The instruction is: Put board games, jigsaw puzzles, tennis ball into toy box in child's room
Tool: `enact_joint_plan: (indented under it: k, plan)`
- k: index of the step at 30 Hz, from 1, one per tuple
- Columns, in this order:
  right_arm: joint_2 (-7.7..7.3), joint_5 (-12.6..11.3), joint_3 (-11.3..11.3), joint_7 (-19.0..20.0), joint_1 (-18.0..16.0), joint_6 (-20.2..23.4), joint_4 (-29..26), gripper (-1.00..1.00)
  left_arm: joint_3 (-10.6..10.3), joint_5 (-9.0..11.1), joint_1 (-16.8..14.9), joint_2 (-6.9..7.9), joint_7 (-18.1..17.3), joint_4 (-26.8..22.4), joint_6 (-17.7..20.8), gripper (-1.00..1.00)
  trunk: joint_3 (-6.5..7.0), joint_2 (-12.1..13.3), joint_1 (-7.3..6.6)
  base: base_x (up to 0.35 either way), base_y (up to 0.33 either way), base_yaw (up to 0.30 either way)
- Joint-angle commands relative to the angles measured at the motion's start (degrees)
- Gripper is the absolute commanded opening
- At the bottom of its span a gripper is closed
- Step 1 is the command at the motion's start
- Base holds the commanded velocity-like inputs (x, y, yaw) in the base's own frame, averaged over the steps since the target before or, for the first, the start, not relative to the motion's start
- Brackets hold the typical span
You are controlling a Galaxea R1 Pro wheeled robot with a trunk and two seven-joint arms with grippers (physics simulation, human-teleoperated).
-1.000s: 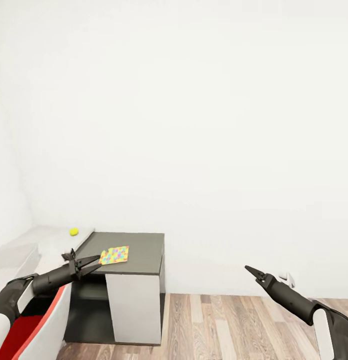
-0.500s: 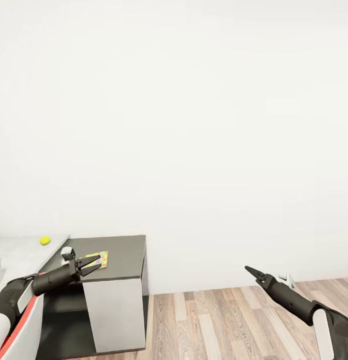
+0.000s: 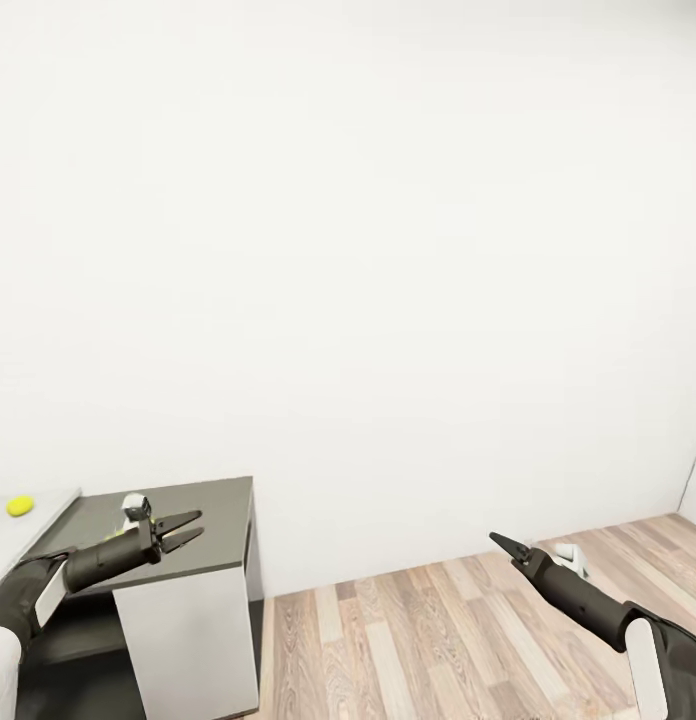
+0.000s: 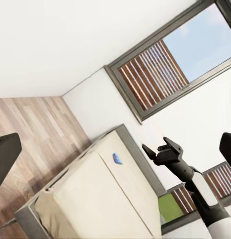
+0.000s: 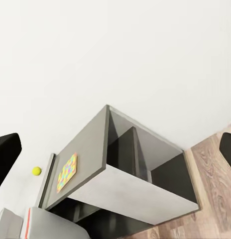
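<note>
Base is turning; both grippers, left (image 3: 176, 532) and right (image 3: 506, 545), are hanging parted and empty. Tennis ball (image 3: 20, 506) is sitting far left on the table (image 3: 38, 515); line up squarely before reaching.

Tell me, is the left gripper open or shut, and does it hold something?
Open and empty: in the head view the left gripper shows its two fingers spread with a gap, above the dark grey cabinet.

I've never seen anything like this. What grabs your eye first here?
Mostly a big blank white wall above a wood floor. Two dark arms reach forward, the left hand over a dark grey cabinet, the right hand over the floor. A small yellow-green ball sits on the pale table beside the cabinet.
</note>
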Motion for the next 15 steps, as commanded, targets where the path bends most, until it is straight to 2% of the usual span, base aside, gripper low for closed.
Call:
enact_joint_plan:
  k: [1,15]
  plan:
    - [0.02,-0.01,-0.09,0.18,-0.05,0.28,0.04,1.0,0.05,-0.02,0.0,0.02,-0.22,-0.01,0.59,1.0,-0.03,-0.04,0.02,0.0,0.0,-0.277]
    - [0.02,0.06,-0.15,0.18,-0.05,0.2,0.71,1.0,0.09,-0.02,0.01,0.08,0.02,-0.01,0.05,1.0,-0.03,-0.04,0.02,0.0,0.0,-0.277]
